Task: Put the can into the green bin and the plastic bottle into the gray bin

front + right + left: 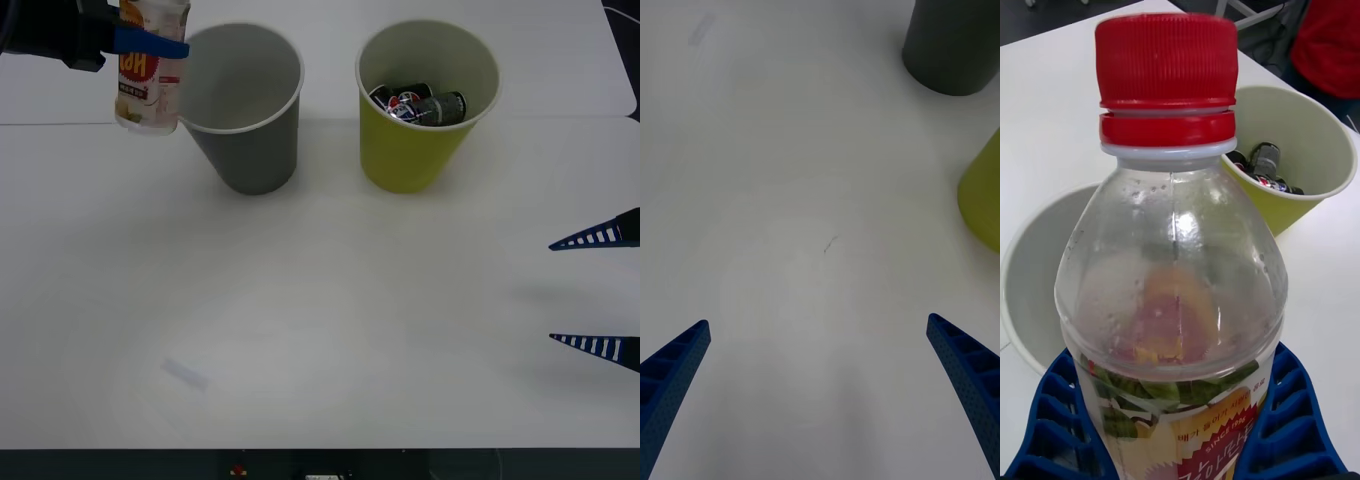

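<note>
The left gripper (150, 45) is clamped on the plastic bottle (150, 75), upright, cap up, held above the table just beside the gray bin (250, 110), on its outer left side. The bin's mouth lies toward the robot's right and looks empty. The can (420, 105) already sits in the green bin (425, 105). The right gripper (600, 290) waits, fingers apart, at the table's right.

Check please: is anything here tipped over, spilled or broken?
Nothing stands out. The gray bin and the green bin stand upright, the can lies inside the green one, and the left gripper holds the plastic bottle upright.
</note>
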